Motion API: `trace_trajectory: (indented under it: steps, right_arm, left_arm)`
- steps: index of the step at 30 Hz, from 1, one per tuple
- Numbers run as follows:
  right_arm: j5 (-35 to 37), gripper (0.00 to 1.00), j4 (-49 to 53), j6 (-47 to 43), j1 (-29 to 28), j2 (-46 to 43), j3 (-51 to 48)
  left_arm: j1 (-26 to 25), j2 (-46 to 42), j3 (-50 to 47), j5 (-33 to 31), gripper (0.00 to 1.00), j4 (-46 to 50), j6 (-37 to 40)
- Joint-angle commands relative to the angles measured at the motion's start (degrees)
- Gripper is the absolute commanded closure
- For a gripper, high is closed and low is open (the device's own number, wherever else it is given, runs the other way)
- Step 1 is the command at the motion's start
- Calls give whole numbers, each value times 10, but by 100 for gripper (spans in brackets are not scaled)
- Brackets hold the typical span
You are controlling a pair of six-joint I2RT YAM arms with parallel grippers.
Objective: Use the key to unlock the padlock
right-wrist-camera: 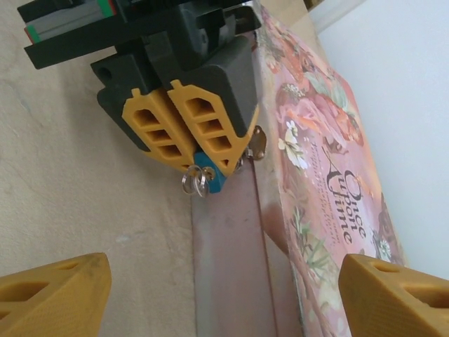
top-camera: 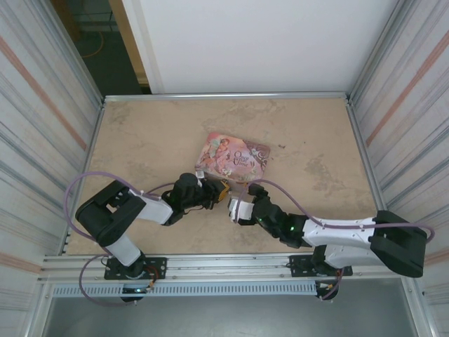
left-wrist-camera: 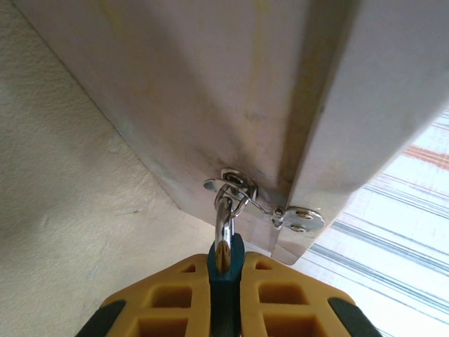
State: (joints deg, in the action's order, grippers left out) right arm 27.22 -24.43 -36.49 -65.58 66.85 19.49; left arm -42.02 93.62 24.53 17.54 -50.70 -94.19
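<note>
Jaws of L gripper (right-wrist-camera: 205,163) clamp small blue-bodied padlock (left-wrist-camera: 227,277), silvery shackle thru hasp of pink illustrated tin (right-wrist-camera: 330,189), upper centre of R wrist view. R gripper (right-wrist-camera: 224,288) jaws spread wide, empty, below; padlock's ringed base points toward them.

I can read "Once Upon a Time" in curly script on the pink tin (right-wrist-camera: 319,175) lid, middle words kinda faint.
</note>
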Motion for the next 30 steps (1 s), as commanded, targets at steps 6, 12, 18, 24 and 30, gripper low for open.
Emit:
trace_trajectory:
  steps: [6, 12, 18, 24, 30]
  right_arm:
    - [18, 23, -127, -43, -12, 97, 4]
    - [-29, 34, -128, -35, 15, 114, 17]
    - [-82, 47, -94, -24, 44, 108, 32]
    - [-83, 56, -103, -22, 51, 123, 39]
    - [-76, 61, -110, -14, 51, 138, 47]
  left_arm:
    - [-1, -19, 11, 14, 100, 44, 2]
    - [-1, -23, 10, 14, 100, 49, 4]
    - [-1, -22, 13, 17, 100, 51, 6]
    - [-1, -19, 15, 20, 100, 50, 7]
    - [-1, -18, 15, 21, 100, 47, 6]
